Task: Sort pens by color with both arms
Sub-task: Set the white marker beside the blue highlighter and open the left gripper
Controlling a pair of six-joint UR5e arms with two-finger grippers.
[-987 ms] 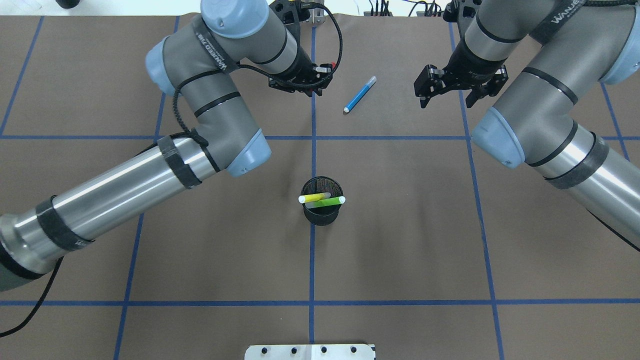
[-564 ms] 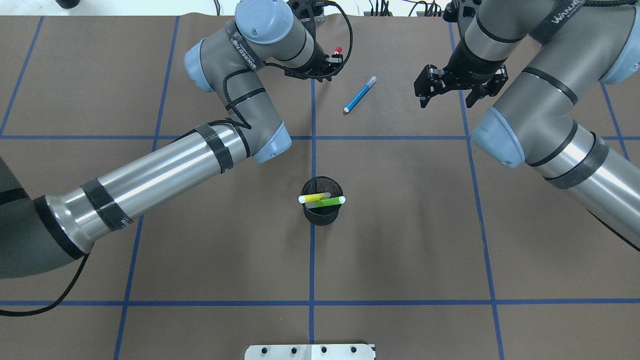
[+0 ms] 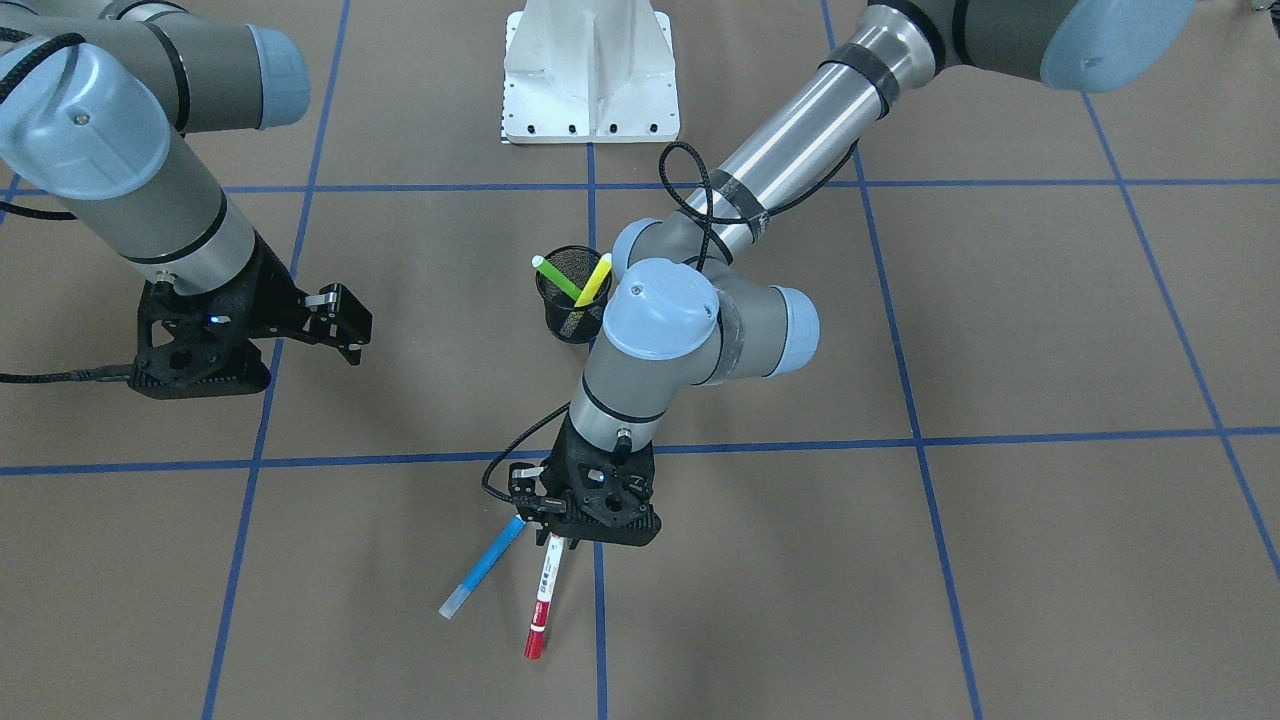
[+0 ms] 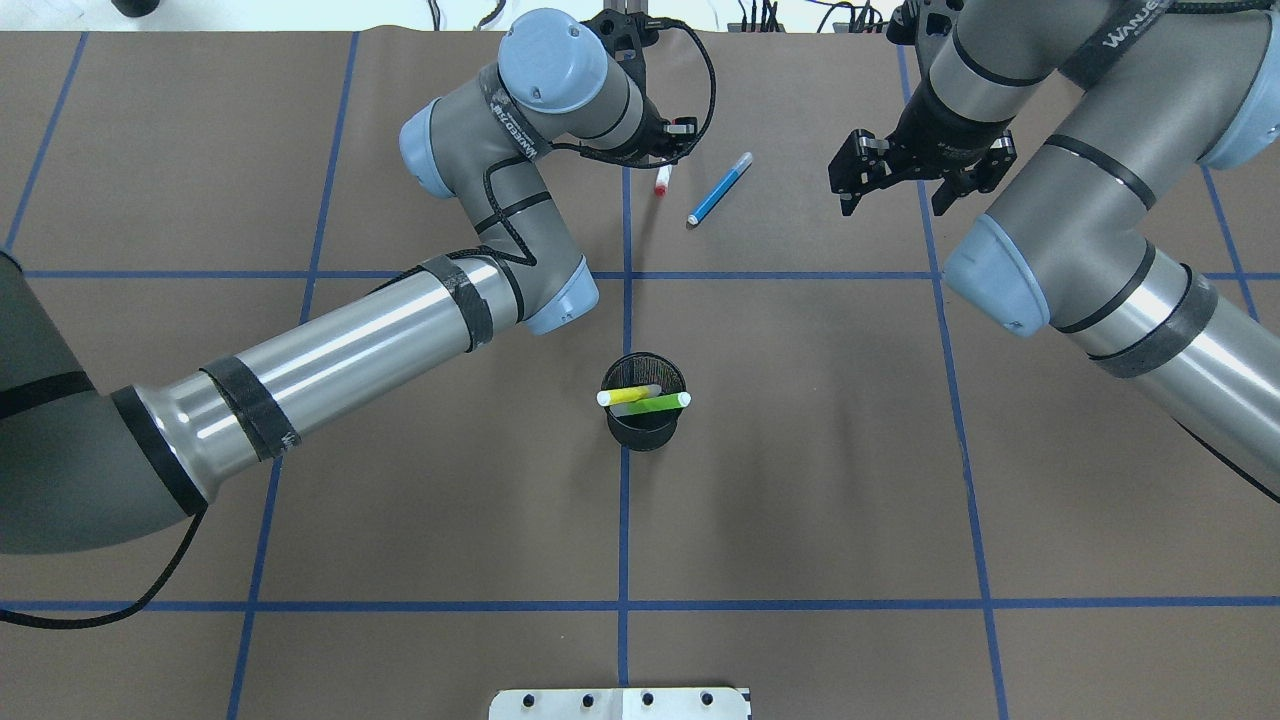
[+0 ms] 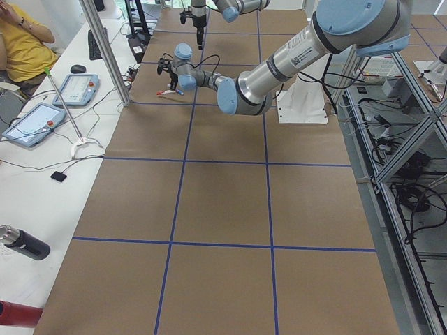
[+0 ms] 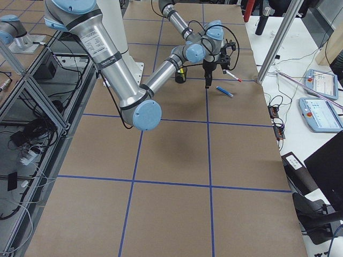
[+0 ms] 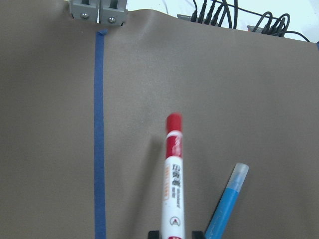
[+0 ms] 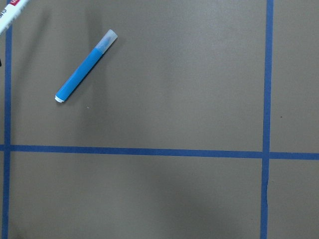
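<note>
brown surface (image 4: pixel 800 450) gridded with blue tape lines (image 4: pixel 800 274); blue pen (image 4: pixel 718 190) with pale cap; white pen (image 3: pixel 541 598) with red ends; green pen (image 4: pixel 665 403), yellow pen (image 4: pixel 632 395); black mesh cup (image 4: pixel 640 432).

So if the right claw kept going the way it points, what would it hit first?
The right claw would probably meet bare brown table cover; the blue pen lies off to one side.

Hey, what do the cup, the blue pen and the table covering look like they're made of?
Cup: probably black wire mesh with a matte finish; the wall looks finely perforated.
Blue pen: likely smooth plastic, with a translucent pale cap.
Table covering: seemingly brown paper or card; it is matte and shows no glare. The blue lines on it look like tape.
</note>
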